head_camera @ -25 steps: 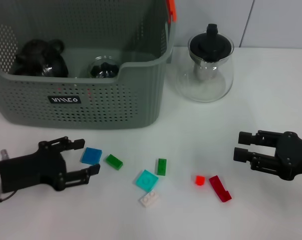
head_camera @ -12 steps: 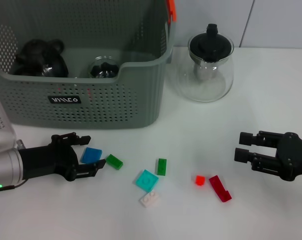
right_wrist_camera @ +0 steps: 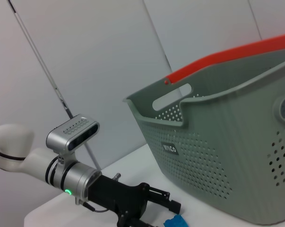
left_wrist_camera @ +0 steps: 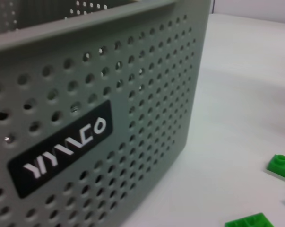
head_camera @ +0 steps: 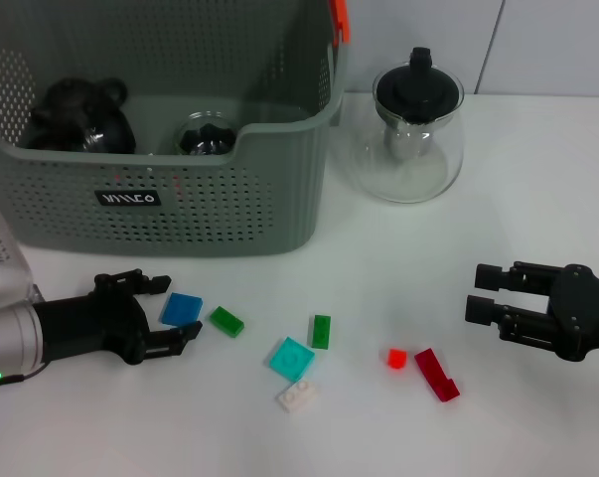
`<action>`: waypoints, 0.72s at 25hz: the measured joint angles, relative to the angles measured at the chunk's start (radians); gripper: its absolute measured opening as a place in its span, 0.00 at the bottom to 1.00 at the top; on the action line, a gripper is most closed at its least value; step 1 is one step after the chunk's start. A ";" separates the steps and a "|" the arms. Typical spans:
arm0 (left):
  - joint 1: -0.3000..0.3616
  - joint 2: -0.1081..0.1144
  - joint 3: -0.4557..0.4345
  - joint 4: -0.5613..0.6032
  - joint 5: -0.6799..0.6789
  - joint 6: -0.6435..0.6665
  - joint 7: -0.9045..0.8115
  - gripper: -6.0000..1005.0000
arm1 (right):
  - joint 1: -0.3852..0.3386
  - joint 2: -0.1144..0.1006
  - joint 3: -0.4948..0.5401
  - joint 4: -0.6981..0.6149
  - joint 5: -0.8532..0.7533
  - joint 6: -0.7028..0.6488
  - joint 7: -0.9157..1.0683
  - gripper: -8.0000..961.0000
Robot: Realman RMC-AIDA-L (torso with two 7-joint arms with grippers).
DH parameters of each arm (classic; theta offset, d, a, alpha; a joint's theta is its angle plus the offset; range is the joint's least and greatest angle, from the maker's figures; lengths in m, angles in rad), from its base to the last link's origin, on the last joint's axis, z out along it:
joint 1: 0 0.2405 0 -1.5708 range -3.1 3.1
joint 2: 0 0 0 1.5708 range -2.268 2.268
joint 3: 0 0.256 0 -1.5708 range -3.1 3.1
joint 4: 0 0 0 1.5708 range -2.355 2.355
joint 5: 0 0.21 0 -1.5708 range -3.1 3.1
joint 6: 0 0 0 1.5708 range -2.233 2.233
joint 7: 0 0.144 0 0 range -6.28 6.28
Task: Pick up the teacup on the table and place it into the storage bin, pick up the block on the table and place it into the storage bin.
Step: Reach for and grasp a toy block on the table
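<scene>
Across the plain white counter (head_camera: 537, 179), backed by a pale grey panelled wall, the large grey-green perforated plastic storage bin (head_camera: 279, 189) stands at the far left; its front carries a small black label (head_camera: 128, 198) with stylised white lettering I cannot read for certain, and an orange tab (head_camera: 339, 20) sits on its rim. Small flat plastic blocks lie scattered just before the bin; the square blue block (head_camera: 182, 309) lies at the fingertips of the left gripper (head_camera: 176, 313), released and spread. Right of the bin, beyond the blocks, the right gripper (head_camera: 483, 292) hangs released, holding nothing.
</scene>
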 joint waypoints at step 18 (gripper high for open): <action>0.066 -0.027 0.026 0.102 -0.027 0.148 0.023 0.74 | -0.002 -0.003 0.001 0.000 0.000 0.001 0.001 0.61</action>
